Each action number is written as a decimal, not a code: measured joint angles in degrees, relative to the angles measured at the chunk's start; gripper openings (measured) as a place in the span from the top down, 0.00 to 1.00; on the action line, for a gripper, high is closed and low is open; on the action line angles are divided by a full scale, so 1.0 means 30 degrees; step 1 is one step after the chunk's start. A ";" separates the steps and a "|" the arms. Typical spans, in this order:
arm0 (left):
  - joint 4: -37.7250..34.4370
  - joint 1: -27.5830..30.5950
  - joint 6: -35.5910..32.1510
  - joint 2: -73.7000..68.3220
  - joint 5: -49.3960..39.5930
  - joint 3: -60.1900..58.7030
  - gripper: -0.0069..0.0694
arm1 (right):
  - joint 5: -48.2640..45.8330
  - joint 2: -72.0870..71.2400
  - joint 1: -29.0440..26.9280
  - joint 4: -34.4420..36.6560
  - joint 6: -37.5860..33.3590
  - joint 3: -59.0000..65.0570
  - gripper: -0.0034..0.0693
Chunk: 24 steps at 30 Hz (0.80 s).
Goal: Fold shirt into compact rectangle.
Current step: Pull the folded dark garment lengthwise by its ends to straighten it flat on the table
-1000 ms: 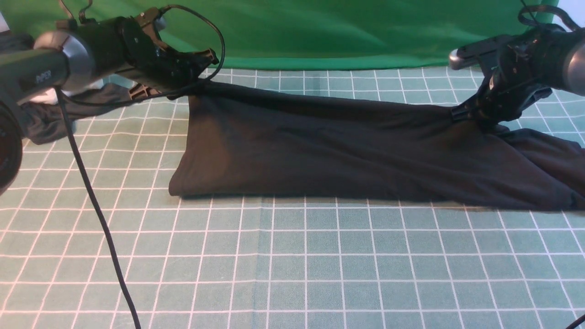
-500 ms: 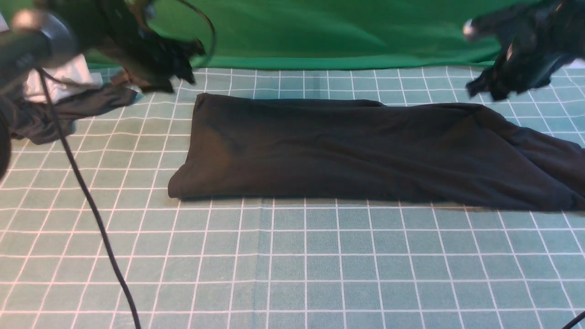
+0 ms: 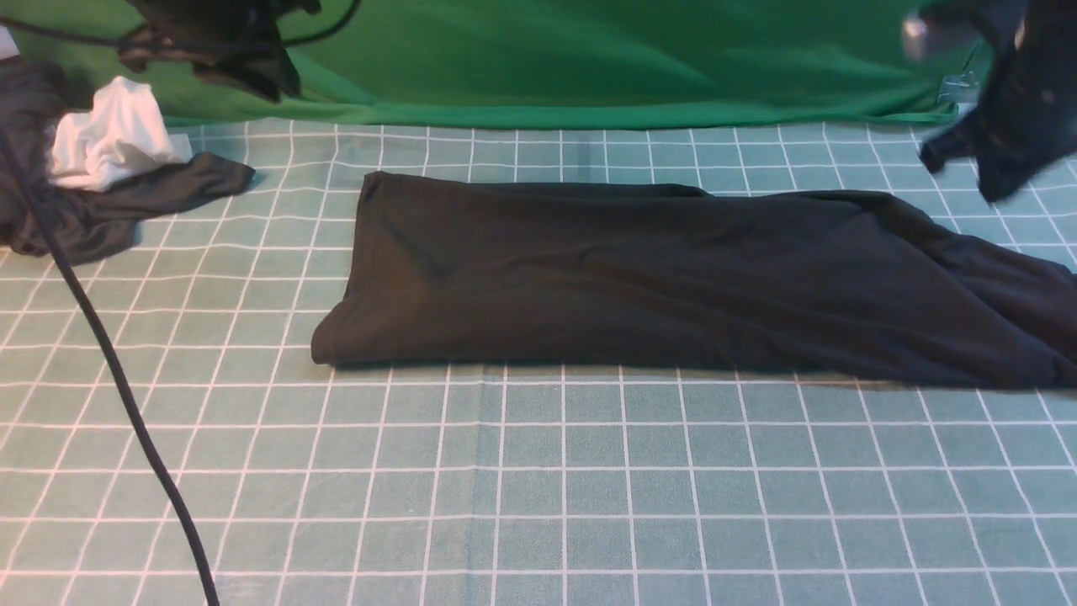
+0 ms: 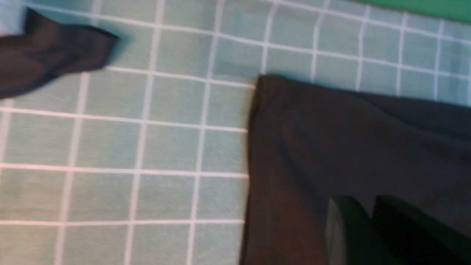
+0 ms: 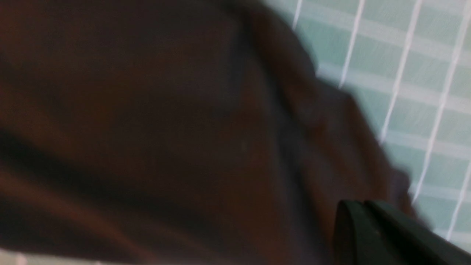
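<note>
The black shirt [image 3: 639,278] lies flat on the gridded mat as a long band, running from the centre-left off the right edge. Its print and label are hidden. My left gripper [image 3: 278,84] hangs high above the mat, off the shirt's far left corner. In the left wrist view, the left gripper [image 4: 368,215] is shut and empty over the shirt [image 4: 349,147]. My right gripper [image 3: 959,164], blurred, hovers above the shirt's far right part. The right wrist view shows the right gripper [image 5: 362,211] shut with nothing in it, over the shirt [image 5: 165,129].
A dark grey garment [image 3: 143,198] with a white cloth [image 3: 109,143] on it lies at the far left; its tip [image 4: 48,62] shows in the left wrist view. A black cable [image 3: 126,404] crosses the mat's left side. A green backdrop [image 3: 589,67] closes the far edge.
Both grippers let go of the shirt's far edge, lifted away from it and shut again. The raised edge dropped flat onto the mat.
</note>
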<state>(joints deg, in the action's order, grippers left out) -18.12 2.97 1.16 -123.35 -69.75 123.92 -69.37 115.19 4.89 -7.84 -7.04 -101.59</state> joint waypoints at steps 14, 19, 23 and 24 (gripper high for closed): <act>-0.0354 -0.0040 -0.1046 -0.0005 -0.0158 -0.2172 0.89 | 0.2448 -0.0044 -0.6337 0.4533 -0.0824 0.4181 0.70; -0.0414 -0.0040 -0.1105 -0.0005 -0.0158 -0.2172 0.89 | 0.3018 -0.0044 -0.6441 0.4603 -0.0830 0.4181 0.41; -0.0457 -0.0040 -0.1105 -0.0005 -0.0158 -0.2172 0.89 | 0.4202 -0.0026 -0.6441 0.4665 -0.0830 0.4181 0.43; -0.0457 -0.0040 -0.1105 -0.0005 -0.0158 -0.2172 0.89 | 0.4392 -0.0010 -0.6441 0.4665 -0.0848 0.4181 0.48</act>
<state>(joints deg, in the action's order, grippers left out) -19.49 2.85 -2.16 -123.36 -70.22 117.41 -56.19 115.16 -14.43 6.15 -9.58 -89.05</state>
